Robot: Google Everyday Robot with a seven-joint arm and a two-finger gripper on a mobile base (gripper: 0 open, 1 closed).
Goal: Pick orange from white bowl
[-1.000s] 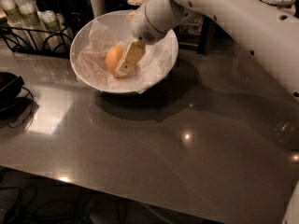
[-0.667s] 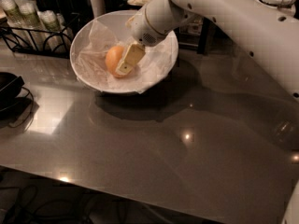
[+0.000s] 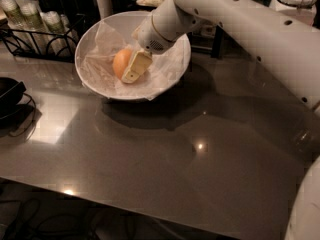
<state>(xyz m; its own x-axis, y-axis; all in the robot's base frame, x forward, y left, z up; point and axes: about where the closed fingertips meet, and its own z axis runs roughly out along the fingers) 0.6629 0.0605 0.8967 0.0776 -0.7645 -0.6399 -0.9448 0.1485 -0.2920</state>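
Plainly, the grey table takes up most of the view, and the bowl sits toward its far edge. The white arm reaches in from the bowl's right and slopes down over its rim. A wire rack of bottles stands just behind the bowl's left side, and a black dish lies well apart to the left, at the table's edge. Crinkled paper lines the bowl.

The gripper is down inside the bowl, near its middle, with its pale tip touching the orange. The orange rests on the paper, a little left of the bowl's centre, so it lies directly to the left of the gripper's visible tip. Whatever sits on the orange's far side is hidden, so I cannot tell whether the gripper is clamped on it or merely alongside.

The orange looks nearly round, so its long axis should matter little. The lift probably depends on both sides being held before it rises clear of the rim.
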